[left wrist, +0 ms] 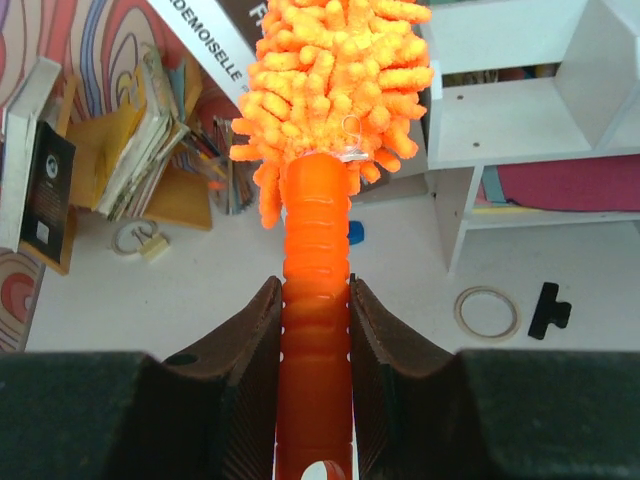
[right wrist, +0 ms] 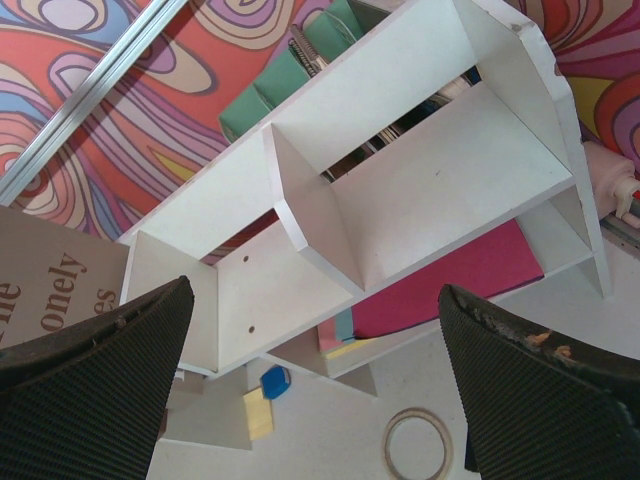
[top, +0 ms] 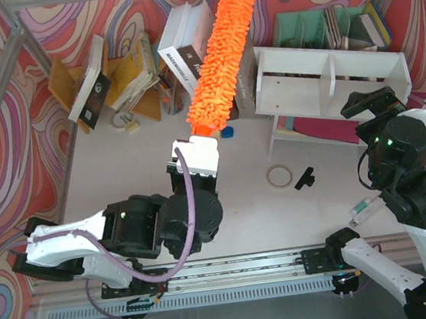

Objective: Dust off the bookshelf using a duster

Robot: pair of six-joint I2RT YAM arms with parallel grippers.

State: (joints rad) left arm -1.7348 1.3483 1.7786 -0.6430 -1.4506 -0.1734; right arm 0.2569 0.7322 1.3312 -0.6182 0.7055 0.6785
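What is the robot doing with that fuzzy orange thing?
It is on a dusting job. The left gripper is shut on the handle of the orange duster, whose fluffy head points toward the left end of the white bookshelf. I cannot tell whether it touches the shelf. The right gripper hangs open in front of the bookshelf, holding nothing.

Bright, even light, soft shadows (wrist-view foregrounds perhaps slightly blurred).

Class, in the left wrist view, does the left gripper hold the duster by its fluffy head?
No, the left gripper grips the duster's orange handle, below the head.
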